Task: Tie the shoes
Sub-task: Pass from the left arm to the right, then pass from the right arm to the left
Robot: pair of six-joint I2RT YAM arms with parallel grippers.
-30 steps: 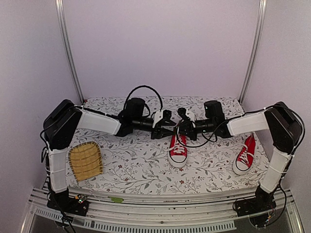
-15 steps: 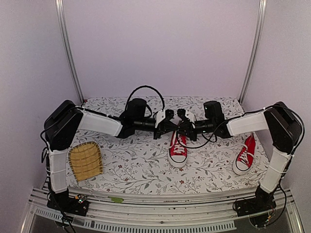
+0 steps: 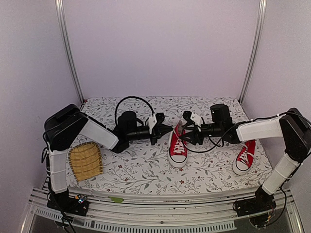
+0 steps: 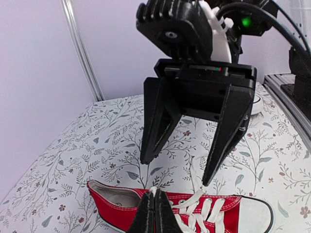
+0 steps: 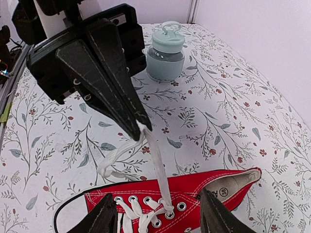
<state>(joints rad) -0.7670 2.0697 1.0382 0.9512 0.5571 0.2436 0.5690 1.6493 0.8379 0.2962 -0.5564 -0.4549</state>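
Laces (image 5: 158,165) on the centre shoe (image 3: 178,149) hang loose with no knot or bow that I can see, and the second shoe (image 3: 244,155), at the right of the table (image 3: 131,165), waits its turn, so I judge nearly all the tying is left. The centre shoe lies between my arms, long axis near-to-far, toe cap toward the bases. My left gripper (image 5: 141,127) is clenched on one strand; my right gripper (image 4: 176,171) hangs spread, holding nothing.

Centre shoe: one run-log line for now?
left gripper: shut on lace | right gripper: open over centre shoe | other shoe: untouched
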